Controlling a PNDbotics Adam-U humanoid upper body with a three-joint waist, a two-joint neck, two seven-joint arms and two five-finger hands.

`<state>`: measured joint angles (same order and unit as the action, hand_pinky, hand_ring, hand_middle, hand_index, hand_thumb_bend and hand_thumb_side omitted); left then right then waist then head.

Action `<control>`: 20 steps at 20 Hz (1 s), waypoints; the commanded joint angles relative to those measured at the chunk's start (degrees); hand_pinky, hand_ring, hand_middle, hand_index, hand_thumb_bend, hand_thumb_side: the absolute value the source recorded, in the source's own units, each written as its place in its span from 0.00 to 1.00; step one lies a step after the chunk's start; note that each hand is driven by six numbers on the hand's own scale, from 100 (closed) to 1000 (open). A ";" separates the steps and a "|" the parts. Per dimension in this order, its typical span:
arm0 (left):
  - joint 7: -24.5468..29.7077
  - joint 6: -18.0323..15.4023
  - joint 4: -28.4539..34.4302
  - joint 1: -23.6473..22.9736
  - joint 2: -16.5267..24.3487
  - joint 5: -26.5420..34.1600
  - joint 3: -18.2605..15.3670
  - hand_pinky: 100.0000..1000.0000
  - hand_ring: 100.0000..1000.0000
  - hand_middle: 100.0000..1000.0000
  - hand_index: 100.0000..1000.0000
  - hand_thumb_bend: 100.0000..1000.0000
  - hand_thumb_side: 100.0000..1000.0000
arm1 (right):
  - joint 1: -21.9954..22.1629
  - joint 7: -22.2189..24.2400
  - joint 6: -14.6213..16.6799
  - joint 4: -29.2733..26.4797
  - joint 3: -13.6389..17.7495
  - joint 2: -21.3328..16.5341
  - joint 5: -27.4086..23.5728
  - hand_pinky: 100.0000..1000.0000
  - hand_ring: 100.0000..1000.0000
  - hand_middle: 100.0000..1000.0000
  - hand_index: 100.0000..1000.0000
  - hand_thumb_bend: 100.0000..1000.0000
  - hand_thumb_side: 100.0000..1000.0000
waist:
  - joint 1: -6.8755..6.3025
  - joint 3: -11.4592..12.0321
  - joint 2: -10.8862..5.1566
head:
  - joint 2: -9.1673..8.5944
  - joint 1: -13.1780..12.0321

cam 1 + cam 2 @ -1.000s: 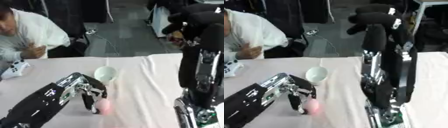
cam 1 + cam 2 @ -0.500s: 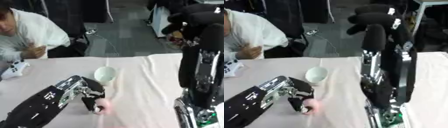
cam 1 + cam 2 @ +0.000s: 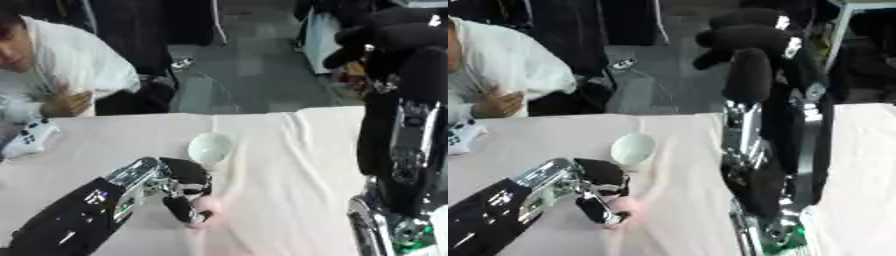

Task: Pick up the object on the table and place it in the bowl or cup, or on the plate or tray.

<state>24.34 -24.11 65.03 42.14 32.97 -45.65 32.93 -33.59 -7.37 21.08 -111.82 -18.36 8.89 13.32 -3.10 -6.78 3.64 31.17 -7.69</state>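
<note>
"What's the left hand [image 3: 179,185] up to, down near the front edge of the table [image 3: 289,145]?"

"It has its fingers curled down around a small pink thing [image 3: 208,207], pinching it from above. The pink thing looks to be touching the cloth, so I'd say the lift hasn't begun."

"Why from above?"

"It's low and soft-looking; coming over the top lets the fingers close on both sides, I reckon."

"And where would it go?"

"The white cup [image 3: 210,148] sits just beyond the hand, toward the middle of the table. Near enough for a short carry."

"The right hand [image 3: 741,42]?"

"Held high over the right side of the table, fingers curled, holding nothing. Parked out of the way, probably."

"That white controller [image 3: 28,137]?"

"By the left edge, well apart from the cup."
</note>
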 commanded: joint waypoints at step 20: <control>-5.07 8.90 16.58 1.58 14.16 19.36 -6.24 0.00 0.00 0.01 0.29 0.00 0.53 | -0.39 -0.05 -0.04 -0.84 -0.26 -0.07 0.11 0.44 0.56 0.57 0.60 0.00 0.44 | -0.35 0.62 -1.10 | 0.40 -0.31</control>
<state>20.06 -15.68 80.63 42.36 44.94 -26.94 28.34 -33.43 -7.41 21.09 -111.82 -18.36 8.83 13.32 -3.42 -6.26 3.43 31.60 -7.70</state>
